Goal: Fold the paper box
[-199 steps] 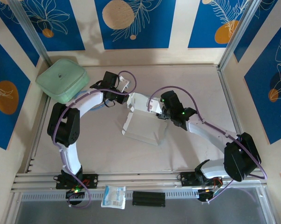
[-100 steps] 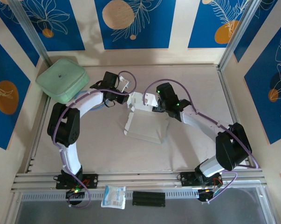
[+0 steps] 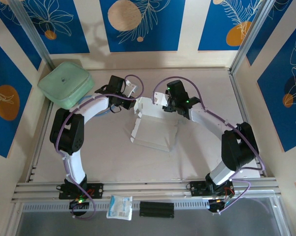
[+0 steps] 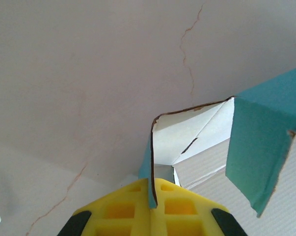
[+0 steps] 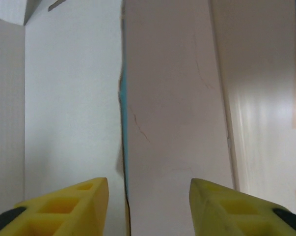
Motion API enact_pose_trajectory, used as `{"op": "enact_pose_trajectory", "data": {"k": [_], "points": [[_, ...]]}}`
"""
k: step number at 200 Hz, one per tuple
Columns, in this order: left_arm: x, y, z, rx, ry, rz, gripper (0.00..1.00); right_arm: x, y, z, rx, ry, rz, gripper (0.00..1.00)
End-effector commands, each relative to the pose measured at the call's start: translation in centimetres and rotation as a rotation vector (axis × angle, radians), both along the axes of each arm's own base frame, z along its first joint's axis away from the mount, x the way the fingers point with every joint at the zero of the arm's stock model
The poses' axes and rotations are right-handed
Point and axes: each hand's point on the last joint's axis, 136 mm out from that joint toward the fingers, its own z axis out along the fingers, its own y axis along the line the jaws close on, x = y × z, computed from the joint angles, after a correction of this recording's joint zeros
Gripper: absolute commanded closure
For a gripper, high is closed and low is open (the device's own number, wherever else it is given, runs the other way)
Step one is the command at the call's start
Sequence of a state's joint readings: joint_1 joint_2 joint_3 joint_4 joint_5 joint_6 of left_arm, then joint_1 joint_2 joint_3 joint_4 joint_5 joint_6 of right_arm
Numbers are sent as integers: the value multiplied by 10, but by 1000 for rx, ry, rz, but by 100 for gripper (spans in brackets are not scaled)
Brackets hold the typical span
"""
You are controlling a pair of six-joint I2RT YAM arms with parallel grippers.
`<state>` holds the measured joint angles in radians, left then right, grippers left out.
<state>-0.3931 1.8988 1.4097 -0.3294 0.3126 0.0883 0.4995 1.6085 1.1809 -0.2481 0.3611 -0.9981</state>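
The largest thing seen is the pale surface (image 3: 197,152), which is walled in by blue-and-cream panels (image 3: 138,24). In its far left corner a pale green rounded case (image 3: 65,83) is set, and the left arm (image 3: 91,109) is bent just beside it. The paper box (image 3: 153,132) is laid near the middle of the surface, white side up and partly folded, with its far flaps raised between the two arms. On the near rail a small clear-white packet (image 3: 120,207) and a black strip (image 3: 156,209) are placed side by side, well apart from the box. The left jaws are closed tight on a raised flap at the box's far left corner. In the left wrist view the yellow pads (image 4: 123,211) are pressed together on the thin cardboard edge, and a teal outer flap (image 4: 260,147) is seen beyond. The right jaws are partly open at the box's far edge. In the right wrist view the yellow fingers (image 5: 64,206) are set apart, and an upright cardboard edge is seen between them, nearer the left finger and not pinched. Whether that finger is touched by it cannot be told.
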Motion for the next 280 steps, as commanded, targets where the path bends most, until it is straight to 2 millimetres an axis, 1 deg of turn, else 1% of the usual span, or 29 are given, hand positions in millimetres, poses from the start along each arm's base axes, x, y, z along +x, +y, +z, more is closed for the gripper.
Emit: {"op": "enact_pose_trajectory", "data": {"k": [1, 14, 20, 39, 47, 58, 65, 93, 117, 144, 175, 198, 213, 237, 254, 272, 280], "points": [[-3, 0, 14, 2, -31, -18, 100, 2, 5, 0, 12, 22, 19, 69], [-3, 0, 14, 3, -30, -18, 100, 4, 5, -1, 7, 21, 18, 76], [-3, 0, 14, 2, -32, -17, 100, 4, 6, -1, 5, 19, 17, 77], [-3, -1, 16, -9, -25, -8, 100, 6, 3, -1, -25, 1, 14, 86], [-4, -2, 18, -20, -17, 3, 100, 8, 3, -1, -40, -15, 12, 89], [-4, -2, 23, -46, 2, 34, 100, 11, 2, 0, -61, -46, 4, 97], [-5, -4, 27, -68, 23, 55, 100, 14, 1, 4, -75, -78, -3, 100], [-7, -9, 42, -169, 134, 164, 100, 30, 6, 19, -102, -242, -25, 100], [-7, -13, 50, -241, 201, 239, 100, 36, 11, 20, -112, -292, -41, 100], [-7, -16, 50, -280, 278, 304, 100, 40, 15, 16, -103, -321, -61, 100], [-10, -11, 45, -296, 320, 383, 100, 45, 19, 13, -105, -375, -74, 100], [-17, -18, 45, -358, 343, 396, 100, 44, 20, 9, -88, -371, -88, 100], [-24, -21, 37, -372, 351, 406, 100, 43, 20, 6, -78, -375, -94, 100], [-35, -22, 20, -388, 383, 427, 100, 39, 22, 2, -78, -395, -93, 100], [-45, -26, 9, -397, 410, 429, 98, 37, 23, 1, -77, -420, -90, 100], [-56, -32, 2, -410, 433, 416, 95, 34, 22, -1, -78, -445, -90, 100], [-61, -31, -2, -408, 441, 418, 94, 33, 21, -1, -82, -461, -87, 100]]}}
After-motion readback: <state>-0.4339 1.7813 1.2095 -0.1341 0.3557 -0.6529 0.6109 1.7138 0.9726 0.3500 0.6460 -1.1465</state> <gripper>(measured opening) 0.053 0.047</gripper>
